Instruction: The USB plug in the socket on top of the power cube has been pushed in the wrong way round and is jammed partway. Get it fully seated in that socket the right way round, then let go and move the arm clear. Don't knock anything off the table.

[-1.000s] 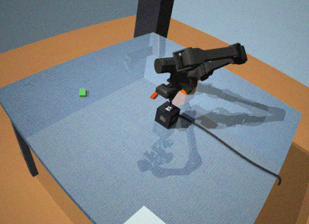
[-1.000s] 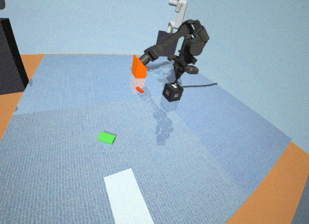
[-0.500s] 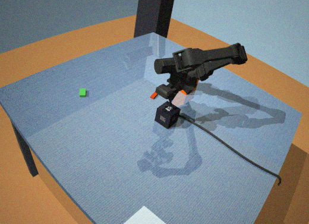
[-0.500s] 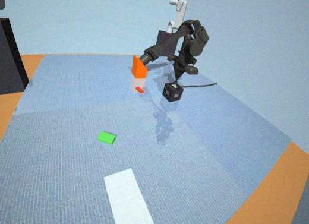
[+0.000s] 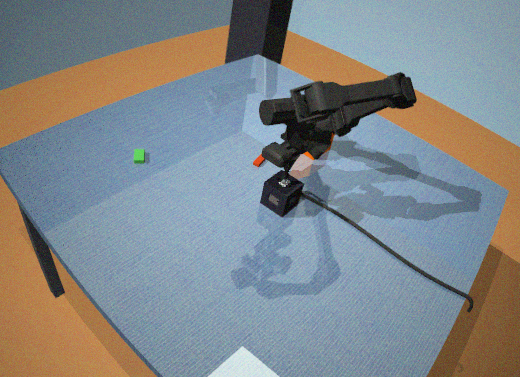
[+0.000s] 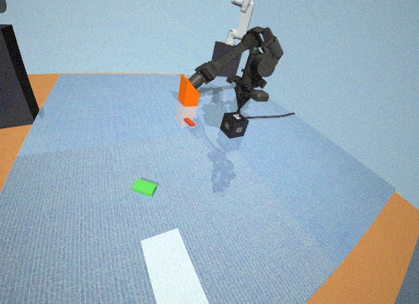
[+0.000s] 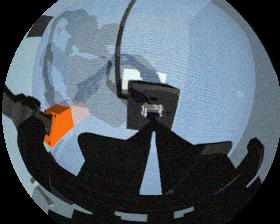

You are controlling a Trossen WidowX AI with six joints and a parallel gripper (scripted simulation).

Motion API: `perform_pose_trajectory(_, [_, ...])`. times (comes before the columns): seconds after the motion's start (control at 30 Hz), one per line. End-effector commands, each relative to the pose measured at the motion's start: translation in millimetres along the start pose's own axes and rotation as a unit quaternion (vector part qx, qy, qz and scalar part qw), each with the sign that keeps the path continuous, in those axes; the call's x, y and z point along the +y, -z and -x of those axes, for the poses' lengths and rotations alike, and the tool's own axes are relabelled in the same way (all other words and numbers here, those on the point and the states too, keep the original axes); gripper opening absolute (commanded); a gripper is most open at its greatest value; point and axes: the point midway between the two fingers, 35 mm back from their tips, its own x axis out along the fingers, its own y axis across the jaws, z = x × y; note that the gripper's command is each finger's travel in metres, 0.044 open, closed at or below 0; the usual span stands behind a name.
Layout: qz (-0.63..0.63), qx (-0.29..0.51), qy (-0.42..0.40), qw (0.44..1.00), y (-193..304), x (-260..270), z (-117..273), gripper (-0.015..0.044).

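Note:
The black power cube stands upright on the table, with socket faces showing on its sides. The small whitish-grey USB plug is at the middle of the cube's top. My gripper points down onto the cube's top, its fingertips together at the plug, and is shut on the USB plug. The fingertips partly hide the plug and the socket. Its depth in the socket and which way round it is cannot be told.
A black cable runs from the cube across the table. A red-orange block lies near the arm's orange part. A green block lies farther off.

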Motion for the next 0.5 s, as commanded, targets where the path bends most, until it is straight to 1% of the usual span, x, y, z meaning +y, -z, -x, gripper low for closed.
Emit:
perform_pose_trajectory(0.0, [-0.002, 0.002, 0.000, 1.000, 0.5, 0.4, -0.8, 0.0000])
perform_pose_trajectory(0.47, [-0.002, 0.002, 0.000, 1.000, 0.5, 0.4, -2.5, 0.0000])
